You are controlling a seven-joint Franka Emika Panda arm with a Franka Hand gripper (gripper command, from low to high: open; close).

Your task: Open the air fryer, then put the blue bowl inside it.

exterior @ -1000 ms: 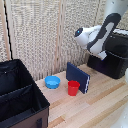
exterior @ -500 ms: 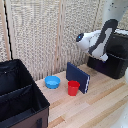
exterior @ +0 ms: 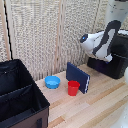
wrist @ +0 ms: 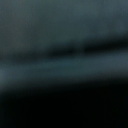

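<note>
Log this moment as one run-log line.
phase: approaching air fryer | gripper: hidden behind arm, state unclear | blue bowl: on table, untouched, beside red cup | drawer: cannot tell | wrist view: dark blur

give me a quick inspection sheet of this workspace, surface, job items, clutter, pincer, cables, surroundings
surface: light wooden table, planks visible, things standing on it
job's things: blue bowl upright on the table, apart from the red cup; black air fryer at the exterior view's right, its handle hidden behind the arm
clutter: red cup next to a dark-blue book standing on edge; large black divided crate at the exterior view's left
pincer: hidden in the exterior view where the white arm reaches down by the air fryer; wrist view only a dark blur, state cannot be told
cables: nothing seen
surroundings: pale ribbed panel wall behind the table
</note>
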